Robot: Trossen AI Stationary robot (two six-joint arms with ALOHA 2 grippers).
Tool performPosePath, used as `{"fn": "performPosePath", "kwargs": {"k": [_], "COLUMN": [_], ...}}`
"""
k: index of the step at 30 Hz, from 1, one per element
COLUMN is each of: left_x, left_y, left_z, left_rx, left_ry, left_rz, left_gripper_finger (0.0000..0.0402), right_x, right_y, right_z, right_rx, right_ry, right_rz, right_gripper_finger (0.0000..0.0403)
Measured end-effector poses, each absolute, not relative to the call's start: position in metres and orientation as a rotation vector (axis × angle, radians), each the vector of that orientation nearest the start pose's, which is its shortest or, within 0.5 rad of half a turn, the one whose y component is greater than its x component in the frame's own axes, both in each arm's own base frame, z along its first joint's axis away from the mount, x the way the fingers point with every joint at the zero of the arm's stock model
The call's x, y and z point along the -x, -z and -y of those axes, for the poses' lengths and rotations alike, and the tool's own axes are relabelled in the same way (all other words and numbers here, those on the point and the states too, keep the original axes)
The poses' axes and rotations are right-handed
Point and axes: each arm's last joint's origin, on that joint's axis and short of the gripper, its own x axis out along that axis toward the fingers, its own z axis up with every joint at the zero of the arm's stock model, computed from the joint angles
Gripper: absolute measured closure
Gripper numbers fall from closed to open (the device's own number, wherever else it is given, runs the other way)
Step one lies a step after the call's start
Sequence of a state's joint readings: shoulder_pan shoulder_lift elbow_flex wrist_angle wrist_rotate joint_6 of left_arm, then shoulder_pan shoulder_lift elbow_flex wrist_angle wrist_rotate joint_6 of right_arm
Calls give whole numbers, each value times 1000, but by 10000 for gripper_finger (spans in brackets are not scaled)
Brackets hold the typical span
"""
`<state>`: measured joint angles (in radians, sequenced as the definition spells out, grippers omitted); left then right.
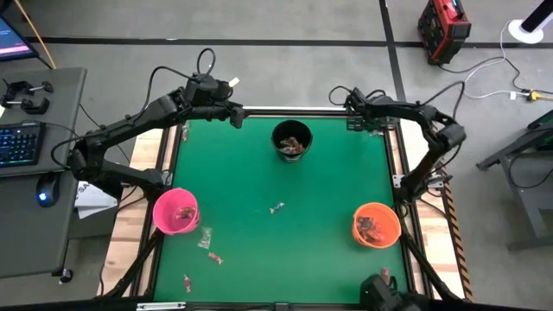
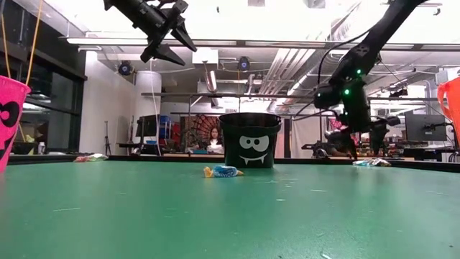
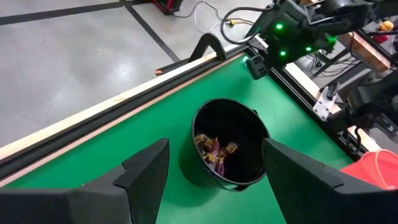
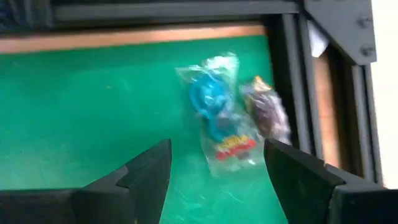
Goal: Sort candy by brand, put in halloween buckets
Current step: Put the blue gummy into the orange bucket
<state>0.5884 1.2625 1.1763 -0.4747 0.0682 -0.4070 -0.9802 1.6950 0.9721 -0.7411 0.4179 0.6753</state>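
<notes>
The green table [image 1: 285,181] is seen from above with both dark arms reaching in over its side edges. The left arm [image 1: 130,130] is raised above the far left corner, and the left gripper [image 3: 211,180] is held high with its fingers spread apart and nothing between them. The right arm [image 1: 432,138] is bent at the far right corner, where the right gripper [image 4: 217,180] is lowered near the tabletop, fingers apart and empty.

The black bucket [image 1: 292,140] stands near the middle of the far edge, with candy inside. The pink bucket [image 1: 175,211] sits at the left edge and the orange bucket [image 1: 377,225] at the right edge, each holding sweets.

Just ahead of the right gripper, a clear packet with blue candy [image 4: 219,115] lies on the cloth, touching a small dark wrapped sweet [image 4: 266,111] beside the table frame. A blue-wrapped candy [image 1: 276,207] lies alone near the table's centre. Several more sweets [image 1: 207,246] are scattered close to the pink bucket.
</notes>
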Motion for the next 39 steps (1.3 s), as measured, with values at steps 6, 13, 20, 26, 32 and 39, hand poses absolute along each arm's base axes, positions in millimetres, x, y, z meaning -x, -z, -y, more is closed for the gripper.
{"fn": "performPosePath", "kwargs": {"k": [6, 13, 20, 26, 32, 39], "left_x": [-227, -227, -226, -226, -226, -227], "left_y": [-342, -342, -342, -342, -342, -343], "left_z": [-149, -149, -149, -149, -149, -149], "left_rx": [571, 570, 556, 536, 522, 520], "left_ry": [-612, -612, -608, -604, -601, -602], "left_rz": [-429, -429, -434, -439, -443, -439], "left_gripper_finger": [155, 155, 155, 155, 155, 155], "right_x": [-158, -163, -181, -222, -242, -214], "right_y": [-147, -136, -132, -150, -208, -282], "right_z": [257, 261, 248, 203, 144, 65], "right_rx": [-934, -938, -904, -862, -791, -824], "right_ry": [1652, 1606, 1418, 1143, 857, 534], "right_rz": [-1075, -1182, -1273, -1287, -1160, -1024], "right_gripper_finger": [175, 290, 391, 400, 402, 403]}}
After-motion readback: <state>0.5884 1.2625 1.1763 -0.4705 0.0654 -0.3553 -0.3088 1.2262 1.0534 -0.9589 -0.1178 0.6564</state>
